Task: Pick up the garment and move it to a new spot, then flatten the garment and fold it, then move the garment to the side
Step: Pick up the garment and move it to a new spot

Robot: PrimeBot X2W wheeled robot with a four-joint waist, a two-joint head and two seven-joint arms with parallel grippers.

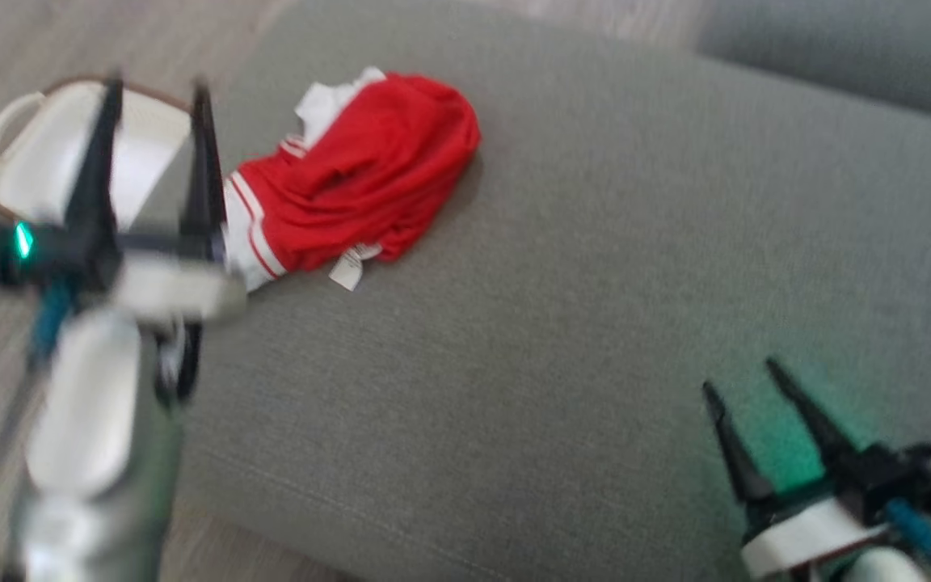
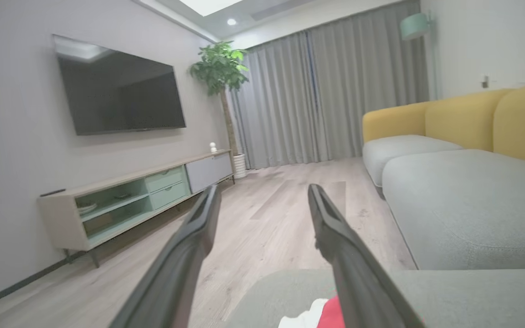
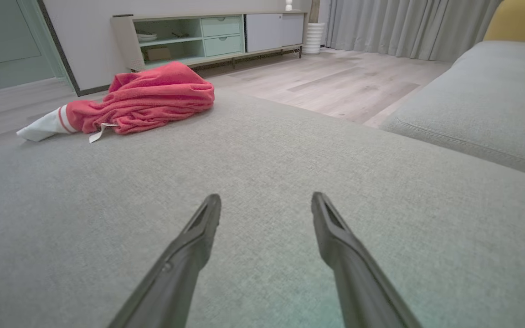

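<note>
The garment [image 1: 368, 174] is red with white stripes and a white end, crumpled into a loose heap with a small white label sticking out at its edge. It lies on the grey cushion [image 1: 595, 283], just beside the left gripper [image 1: 157, 84] and below its fingertips. It is well apart from the right gripper [image 1: 740, 375], ahead and to its left.

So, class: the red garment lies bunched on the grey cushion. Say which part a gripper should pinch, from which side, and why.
Probably the raised red hump of the garment, from above, with the open left gripper, which is nearer. The folds there stand up off the cushion, so fingers can straddle them; the white striped end tapers flat.
</note>
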